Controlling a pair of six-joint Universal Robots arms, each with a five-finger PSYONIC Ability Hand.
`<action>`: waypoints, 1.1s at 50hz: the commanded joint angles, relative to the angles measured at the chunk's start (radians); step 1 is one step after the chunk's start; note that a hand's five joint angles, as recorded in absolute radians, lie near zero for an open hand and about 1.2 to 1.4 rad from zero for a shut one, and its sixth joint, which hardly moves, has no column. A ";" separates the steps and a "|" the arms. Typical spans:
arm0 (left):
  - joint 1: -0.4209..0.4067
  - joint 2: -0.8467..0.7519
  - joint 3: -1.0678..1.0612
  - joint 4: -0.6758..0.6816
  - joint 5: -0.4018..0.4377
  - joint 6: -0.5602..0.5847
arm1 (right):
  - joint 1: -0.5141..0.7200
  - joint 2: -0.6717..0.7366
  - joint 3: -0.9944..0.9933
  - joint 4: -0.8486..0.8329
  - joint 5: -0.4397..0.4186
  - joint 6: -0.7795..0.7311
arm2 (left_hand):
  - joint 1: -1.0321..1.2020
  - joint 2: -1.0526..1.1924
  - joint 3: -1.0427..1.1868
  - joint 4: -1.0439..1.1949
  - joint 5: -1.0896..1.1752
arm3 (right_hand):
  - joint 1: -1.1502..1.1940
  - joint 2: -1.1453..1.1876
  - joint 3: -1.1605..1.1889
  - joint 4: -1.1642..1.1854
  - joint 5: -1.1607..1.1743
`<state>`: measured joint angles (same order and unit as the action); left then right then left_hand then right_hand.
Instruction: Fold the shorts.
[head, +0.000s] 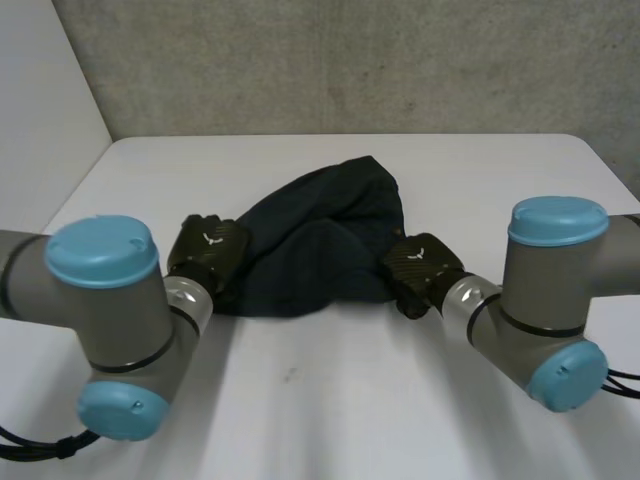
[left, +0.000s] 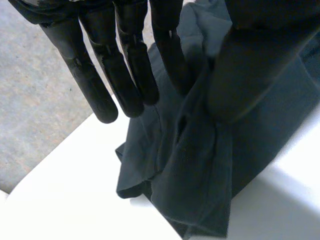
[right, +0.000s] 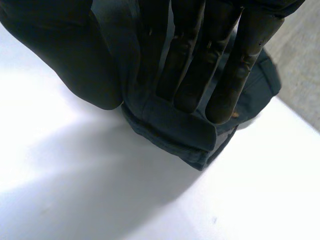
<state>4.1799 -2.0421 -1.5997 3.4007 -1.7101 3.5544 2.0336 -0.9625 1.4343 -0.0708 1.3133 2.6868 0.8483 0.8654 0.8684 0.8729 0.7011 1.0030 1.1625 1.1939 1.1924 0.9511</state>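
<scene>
Showing one pair of dark blue shorts (head: 320, 240), bunched into a single mound on the one white table (head: 330, 400) and flanked by two black hands. Two grey arms with light-blue caps enter from the near side: the left arm (head: 105, 300) and the right arm (head: 550, 290). One grey wall (head: 350, 60) stands beyond the table's far edge.

Left hand (head: 207, 250): set against one end of the mound, with the cloth spreading away from it. In its wrist view the fingers (left: 125, 70) are nearly straight and close together, and the thumb (left: 250, 70) stands opposite them. A fold of the shorts rises between the thumb and the nearest finger and is pinched there. Below the fingertips the rest of the fabric hangs in loose pleats down to the table.

Right hand (head: 420, 268): set against the opposite end of the mound, well apart from the left hand, with the shorts between the two. In its wrist view the fingers (right: 192, 65) lie straight and side by side over the cloth, with the thumb (right: 75, 55) on the cloth's other side, so the fabric is nipped between them. One doubled, stitched edge of the shorts lies just past the fingertips, resting on the table; whether it is hem or waistband cannot be told.
</scene>
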 joint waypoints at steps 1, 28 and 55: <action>0.003 0.166 -0.063 -0.023 0.006 -0.003 | -0.042 -0.134 0.109 0.029 -0.009 0.007 | -0.370 -0.387 -0.390 -0.395 -0.397 | 0.322 0.162 0.131 0.132 0.199; 0.059 0.435 -0.405 -0.090 0.107 -0.075 | -0.194 -0.400 0.380 -0.001 -0.072 0.021 | -0.321 -0.338 -0.341 -0.345 -0.348 | -0.533 -0.693 -0.724 -0.723 -0.656; 0.147 0.037 -0.181 0.003 0.106 -0.071 | -0.108 -0.010 0.117 -0.130 -0.052 0.090 | -0.080 -0.097 -0.100 -0.105 -0.108 | -0.185 -0.344 -0.376 -0.374 -0.307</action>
<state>4.3330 -1.9669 -1.8098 3.4051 -1.6045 3.4802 1.9133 -1.0161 1.5939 -0.2030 1.2606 2.7779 0.5681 0.5639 0.5637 0.5681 0.3925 0.4476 0.5223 0.5244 0.5264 0.3364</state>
